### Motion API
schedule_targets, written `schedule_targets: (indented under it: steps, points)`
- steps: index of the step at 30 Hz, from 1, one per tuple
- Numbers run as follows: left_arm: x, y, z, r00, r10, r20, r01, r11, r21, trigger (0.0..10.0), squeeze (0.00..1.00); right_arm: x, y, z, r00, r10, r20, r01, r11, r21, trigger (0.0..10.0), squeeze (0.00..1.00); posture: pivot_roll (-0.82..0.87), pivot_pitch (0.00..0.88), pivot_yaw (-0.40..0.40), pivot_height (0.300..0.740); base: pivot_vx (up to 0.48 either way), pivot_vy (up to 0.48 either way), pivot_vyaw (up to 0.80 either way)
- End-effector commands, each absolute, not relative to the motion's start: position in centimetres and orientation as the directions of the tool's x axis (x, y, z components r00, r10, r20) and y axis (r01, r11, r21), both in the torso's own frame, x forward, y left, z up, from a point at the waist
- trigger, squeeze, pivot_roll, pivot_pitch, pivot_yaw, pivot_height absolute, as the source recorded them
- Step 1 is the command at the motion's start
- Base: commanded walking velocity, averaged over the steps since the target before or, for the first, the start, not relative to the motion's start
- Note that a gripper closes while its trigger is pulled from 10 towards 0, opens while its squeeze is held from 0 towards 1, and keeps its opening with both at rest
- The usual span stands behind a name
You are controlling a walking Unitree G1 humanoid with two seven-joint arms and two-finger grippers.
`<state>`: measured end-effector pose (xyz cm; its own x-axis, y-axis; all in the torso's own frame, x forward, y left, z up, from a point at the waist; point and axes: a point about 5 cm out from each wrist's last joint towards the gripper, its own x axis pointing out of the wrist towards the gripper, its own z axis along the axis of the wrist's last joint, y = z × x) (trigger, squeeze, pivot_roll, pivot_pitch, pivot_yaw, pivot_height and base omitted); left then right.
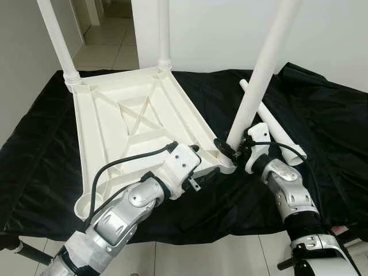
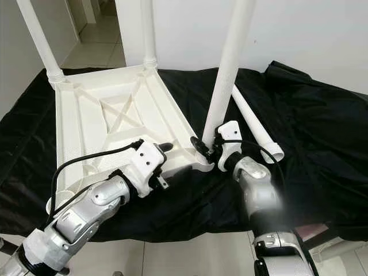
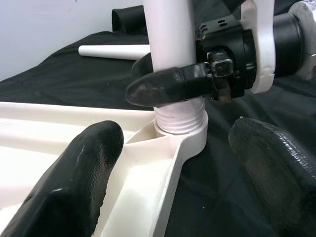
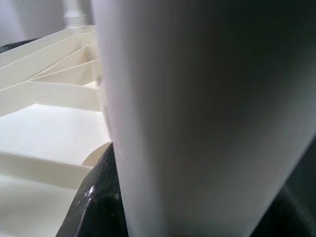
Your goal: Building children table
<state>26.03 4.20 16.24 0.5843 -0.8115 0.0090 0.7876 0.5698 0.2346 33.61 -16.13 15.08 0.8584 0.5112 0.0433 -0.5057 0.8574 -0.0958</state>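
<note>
On a black cloth (image 1: 322, 115) spread across the work surface lies the white plastic tabletop (image 1: 135, 129), turned upside down so its ribbed underside faces up, with raised edges and a crossed brace in the middle. It is the largest thing before the robot and sits toward the robot's left, one far corner near the cloth's edge. Two white legs stand upright in the far corner sockets, the far-left leg (image 1: 57, 37) and the far-middle leg (image 1: 164, 31), each with a ringed collar at its foot. A third leg (image 1: 261, 72) rises at a slant from the near-right corner socket (image 3: 190, 133); its threaded end sits in the socket ring. A fourth, loose leg (image 1: 276, 129) lies flat on the cloth just beyond that corner, behind the slanted one.

The right gripper (image 1: 233, 146) is clamped around the base of the slanted leg just above the socket, one black finger (image 3: 168, 86) curling across the tube. The left gripper (image 3: 173, 182) hovers at the same corner with its fingers apart, one over the tabletop's inner channel and the other out over the cloth, touching nothing that can be made out.

Behind the cloth stands a plain white wall (image 1: 230, 29). Pale floor tiles (image 1: 106, 46) run away through an opening at the far left, and more tile shows below the cloth's near edge.
</note>
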Motion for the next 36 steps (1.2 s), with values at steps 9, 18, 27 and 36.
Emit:
schedule_targets:
  steps: [9, 18, 27, 36]
  points:
    - [24.9, 3.9, 15.8, 0.457, -0.889, -0.040, 0.870, 0.437, 0.228, 10.0, 0.00, 32.2, -15.2, 14.2, 0.991, 0.132, 0.006, -0.132, 0.989, 0.062, 10.0, 0.00, -0.06, 0.083, -0.021, 0.740, 0.000, 0.000, 0.00]
    - [25.0, 4.3, 15.8, 0.466, -0.883, -0.049, 0.866, 0.444, 0.231, 10.0, 0.00, 30.8, -13.3, 14.3, 0.979, -0.203, 0.000, 0.202, 0.971, 0.128, 10.0, 0.00, -0.06, 0.096, -0.017, 0.740, 0.000, 0.000, 0.00]
    - [24.7, 4.6, 15.7, 0.461, -0.885, -0.061, 0.870, 0.437, 0.227, 10.0, 0.00, 30.2, -13.0, 15.4, 0.985, -0.162, 0.051, 0.152, 0.974, 0.170, 10.0, 1.00, -0.06, 0.108, -0.008, 0.740, 0.000, 0.000, 0.00]
    - [24.4, 5.3, 15.9, 0.443, -0.893, -0.076, 0.883, 0.420, 0.212, 10.0, 0.00, 29.0, -13.0, 15.9, 0.985, -0.134, 0.113, 0.111, 0.976, 0.186, 10.0, 1.00, -0.06, 0.112, -0.008, 0.740, 0.000, 0.000, 0.00]
